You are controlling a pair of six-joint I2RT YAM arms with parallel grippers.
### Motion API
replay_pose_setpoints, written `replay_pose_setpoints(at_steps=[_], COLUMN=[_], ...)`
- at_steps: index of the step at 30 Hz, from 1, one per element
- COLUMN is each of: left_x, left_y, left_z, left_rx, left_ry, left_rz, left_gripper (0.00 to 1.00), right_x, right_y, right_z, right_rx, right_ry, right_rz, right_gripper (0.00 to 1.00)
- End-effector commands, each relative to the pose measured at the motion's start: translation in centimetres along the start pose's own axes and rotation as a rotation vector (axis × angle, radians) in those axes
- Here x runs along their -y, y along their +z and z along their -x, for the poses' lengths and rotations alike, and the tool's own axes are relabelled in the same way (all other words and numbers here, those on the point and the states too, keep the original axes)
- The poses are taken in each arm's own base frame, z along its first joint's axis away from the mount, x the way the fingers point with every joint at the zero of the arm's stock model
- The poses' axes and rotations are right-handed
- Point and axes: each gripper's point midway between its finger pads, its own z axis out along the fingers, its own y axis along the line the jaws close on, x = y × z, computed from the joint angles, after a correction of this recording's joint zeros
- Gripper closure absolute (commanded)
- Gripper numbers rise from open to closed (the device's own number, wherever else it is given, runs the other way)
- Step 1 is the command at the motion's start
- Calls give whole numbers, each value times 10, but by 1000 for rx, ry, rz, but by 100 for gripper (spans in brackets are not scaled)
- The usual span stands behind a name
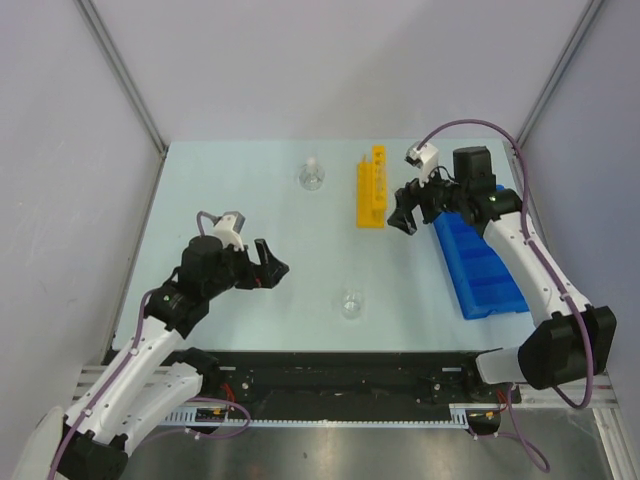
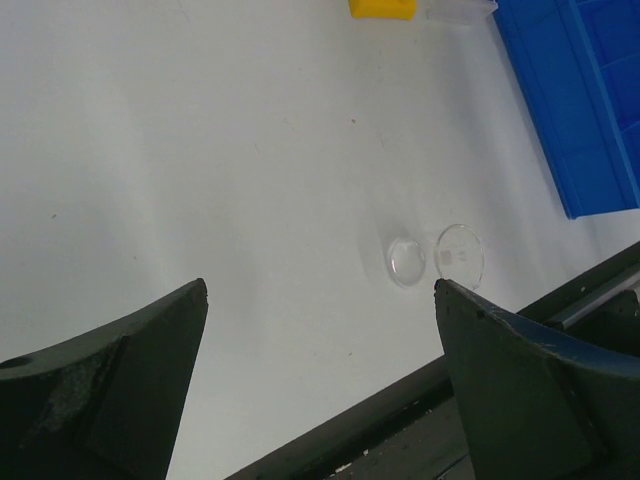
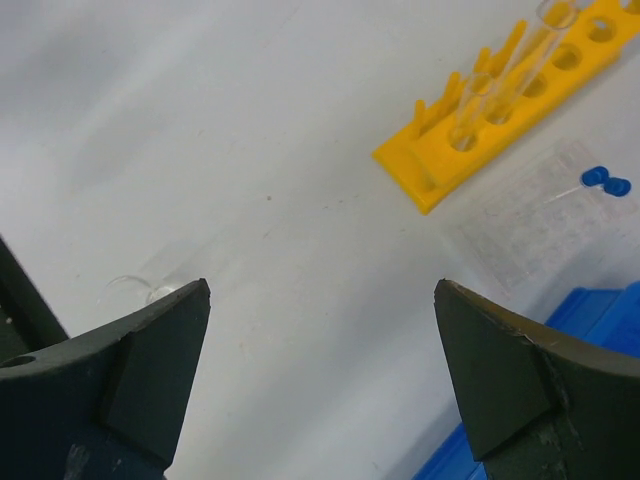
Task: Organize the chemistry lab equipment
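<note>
**Q:** Where are the two arms, and do they hold anything?

**A:** Neither holds anything. The left gripper point(image 1: 268, 266) hovers over the left middle of the tabletop point(image 1: 230, 170), its jaws wide apart and empty. The right gripper point(image 1: 408, 212) hangs toward the far right corner, between the rack point(image 1: 371, 188) and the bin point(image 1: 480, 262). Its jaws are also spread wide, with nothing between them.

**Q:** Where does the glassware sit?

**A:** The flask point(image 1: 312, 177) stands near the far edge, left of the rack. The beaker point(image 1: 351, 304) sits alone close to the near edge, about midway across. The rack's long axis runs from near to far, and two clear tubes point(image 3: 468, 115) stand in its holes. A tray point(image 3: 530, 215) lies between the rack and the bin, with blue-capped tubes point(image 3: 605, 182) on it.

**Q:** Which arm is better placed for the beaker?

**A:** Probably the left. The beaker lies ahead of its jaws and off to their right, toward the near edge, well apart from the right gripper. The blue-capped tubes lie near the right gripper, but their stems are too faint to show their long axis.
</note>
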Motion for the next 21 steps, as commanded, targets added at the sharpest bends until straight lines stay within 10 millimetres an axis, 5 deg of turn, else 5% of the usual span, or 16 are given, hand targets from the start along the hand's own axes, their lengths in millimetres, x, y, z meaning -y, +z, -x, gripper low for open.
replay_pose_setpoints(at_steps=[1,8,21], left_x=[12,21,31], left_y=[-1,1,4], left_z=[0,-11,-28], left_rx=[4,-16,-63], left_ry=[-37,-77,-95], left_rz=[-71,-145,-228], left_gripper=[0,0,0], right_x=[-38,-62,-111], right_y=[-19,-36,-36], right_z=[2,-7,-46], right_rx=[74,126,85], right_ry=[-110,-160,-267], right_rz=[173,282,521], right_gripper=[0,0,0])
